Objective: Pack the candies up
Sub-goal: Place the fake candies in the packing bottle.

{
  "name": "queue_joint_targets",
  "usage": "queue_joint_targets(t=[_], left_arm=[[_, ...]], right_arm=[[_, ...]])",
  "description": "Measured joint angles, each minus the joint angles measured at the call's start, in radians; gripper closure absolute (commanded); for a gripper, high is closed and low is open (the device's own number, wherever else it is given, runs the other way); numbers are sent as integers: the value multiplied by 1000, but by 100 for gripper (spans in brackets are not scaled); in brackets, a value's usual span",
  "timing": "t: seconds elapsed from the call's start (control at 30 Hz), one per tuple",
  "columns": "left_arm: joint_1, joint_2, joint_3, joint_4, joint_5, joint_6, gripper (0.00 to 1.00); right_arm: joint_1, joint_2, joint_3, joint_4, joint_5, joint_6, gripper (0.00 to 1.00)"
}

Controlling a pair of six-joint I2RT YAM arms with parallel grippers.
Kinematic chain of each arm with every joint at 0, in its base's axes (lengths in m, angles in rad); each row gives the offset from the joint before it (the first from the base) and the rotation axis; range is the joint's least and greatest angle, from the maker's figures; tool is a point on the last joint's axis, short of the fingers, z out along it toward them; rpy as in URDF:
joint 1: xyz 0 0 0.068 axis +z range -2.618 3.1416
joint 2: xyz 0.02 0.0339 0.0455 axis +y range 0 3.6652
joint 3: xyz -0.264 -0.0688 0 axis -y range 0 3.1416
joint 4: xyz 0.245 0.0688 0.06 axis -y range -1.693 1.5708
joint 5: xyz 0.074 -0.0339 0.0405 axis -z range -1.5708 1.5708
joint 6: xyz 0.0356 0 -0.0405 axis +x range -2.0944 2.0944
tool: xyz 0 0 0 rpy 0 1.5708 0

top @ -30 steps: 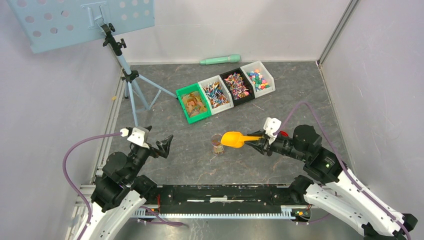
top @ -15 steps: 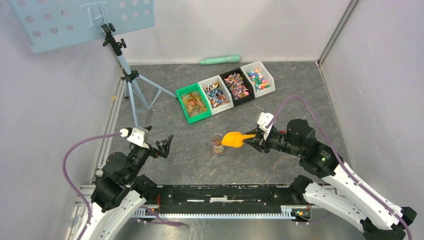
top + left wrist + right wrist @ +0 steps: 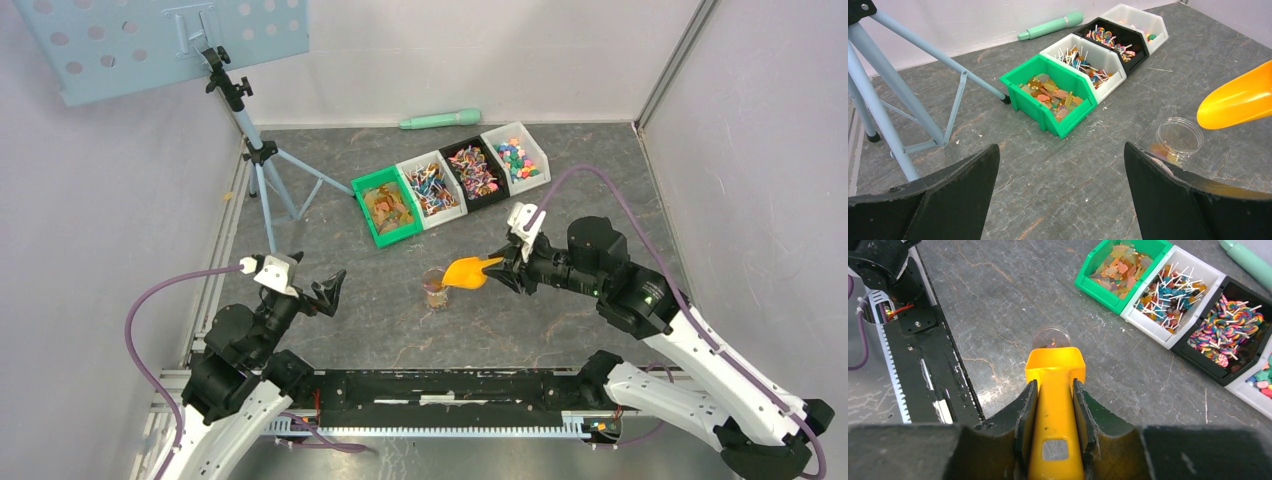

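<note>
My right gripper [image 3: 503,268] is shut on the handle of the yellow scoop [image 3: 466,272], also in the right wrist view [image 3: 1055,385]. The scoop's mouth tilts down over a small clear jar [image 3: 434,287] that holds a few candies [image 3: 1051,344]. The jar shows in the left wrist view [image 3: 1179,137] under the scoop [image 3: 1239,102]. More candies fill a row of bins: green [image 3: 389,207], white [image 3: 432,188], black [image 3: 474,171] and white [image 3: 515,156]. My left gripper [image 3: 330,290] is open and empty, left of the jar.
A light-blue tripod [image 3: 262,160] with a perforated panel stands at the back left. A mint-green cylinder [image 3: 440,119] lies by the back wall. The black base rail [image 3: 440,385] runs along the near edge. Grey walls enclose the table.
My right gripper has moved left and up with the scoop, tipping its mouth down towards the jar. The left arm has not moved.
</note>
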Motion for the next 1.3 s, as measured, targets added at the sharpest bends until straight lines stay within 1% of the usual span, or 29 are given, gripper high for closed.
queue_joint_targets(t=[0.27, 0.47, 0.77, 0.93, 1.07, 1.3], left_arm=[[0, 0, 0, 0, 0, 0, 0], [0, -1, 0, 0, 0, 0, 0], [0, -9, 0, 0, 0, 0, 0], [0, -15, 0, -1, 0, 0, 0], [0, -25, 0, -2, -1, 0, 0], [0, -47, 0, -3, -9, 0, 0]], right_arm=[[3, 89, 87, -78, 3, 51, 100], [28, 127, 108, -118, 31, 90, 100], [86, 208, 235, -193, 130, 135, 100], [88, 216, 243, -195, 152, 146, 100], [92, 215, 240, -124, 161, 161, 100], [92, 247, 190, 128, 234, 205, 100]])
